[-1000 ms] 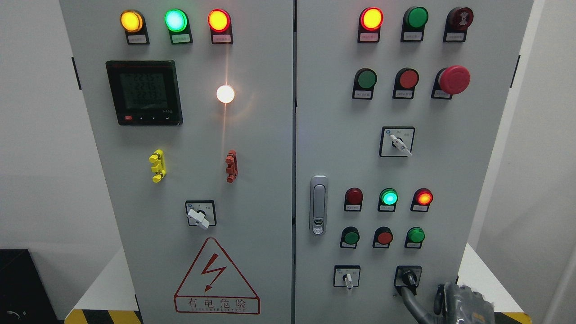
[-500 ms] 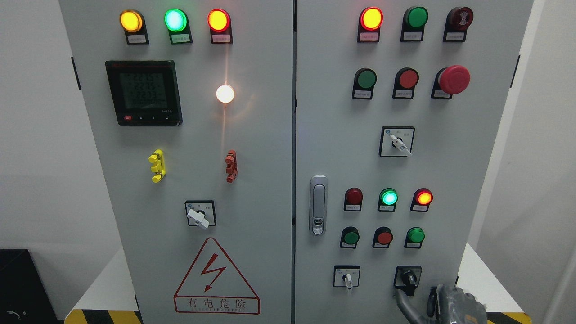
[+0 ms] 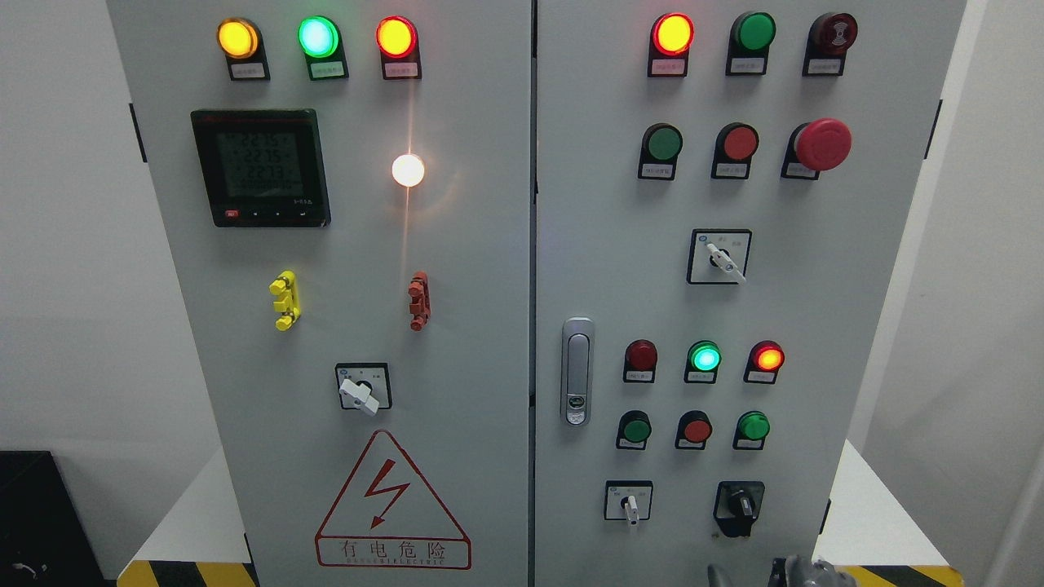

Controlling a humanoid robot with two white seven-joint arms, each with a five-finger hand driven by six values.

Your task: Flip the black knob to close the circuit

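1. Right hand (image 3: 803, 571): only its grey top showed at the bottom edge of the frame, right of the middle; whether the fingers were released or clenched could not be told, and it touched nothing on the panel.
2. Black knob (image 3: 740, 504): sat in the lower right of the frame on the right door (image 3: 881, 326) of the grey cabinet, on a black square plate, just above the hand and apart from it.
3. White switch (image 3: 629, 504): stood left of the black knob in the same row, its small lever pointing downward.
4. Door handle (image 3: 577, 372): a silver upright latch lay at the left edge of the right door, at mid-height.
5. Lamps: above the black knob, a lit green lamp (image 3: 705, 358) sat between a dark red one and a lit red one; three buttons lay in the row below.
6. Red mushroom button (image 3: 824, 144): occupied the upper right of the frame.
7. Left door (image 3: 465, 326): carried a black meter (image 3: 261, 167) at upper left, a bright white lamp (image 3: 408, 169) beside it, and a red warning triangle (image 3: 392, 505) at lower centre.
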